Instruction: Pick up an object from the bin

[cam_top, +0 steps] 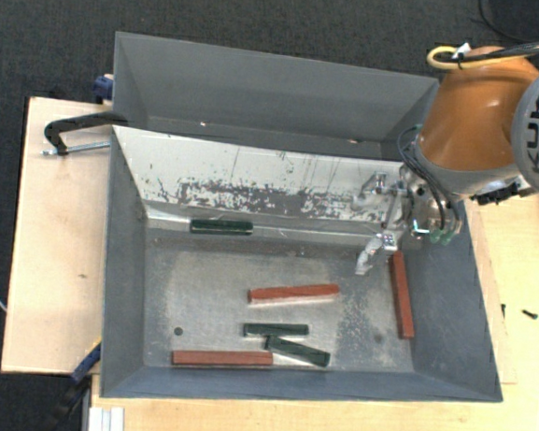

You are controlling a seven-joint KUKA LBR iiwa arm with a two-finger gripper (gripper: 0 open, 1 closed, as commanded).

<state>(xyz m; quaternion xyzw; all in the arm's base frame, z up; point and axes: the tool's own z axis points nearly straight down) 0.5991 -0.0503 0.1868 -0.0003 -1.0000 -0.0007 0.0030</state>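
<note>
Now, low in the far right corner of the grey metal bin (261,92): the gripper (381,251), hanging below the orange-covered wrist (471,110) of the arm that enters from the right. Cannot tell whether spread apart or pressed together, being too crowded with metal parts and cables to read.

Just beside it, on the near right: a long red-brown bar (403,297), lying along the foot of the right wall and running from far to near, its far end close under the gripper. Cannot tell whether touching there or just apart.

Farther left, about the middle of the floor: a second red-brown bar (293,294), lying roughly left to right, pale along its near edge, right end a little farther than the left. Well apart from the gripper.

Nearer, toward the near wall: a level dark green bar (275,331) lying left to right, and a slanted dark green bar (300,353) on its near right, the two meeting at one end. To their near left, a third red-brown bar (221,358) along the near wall, its right end just beside the slanted one.

Away at the far left, against the foot of the far wall: a lone dark green bar (222,225), lying left to right. On the floor left of the middle, a small dark speck (178,332), too small to name.
</note>
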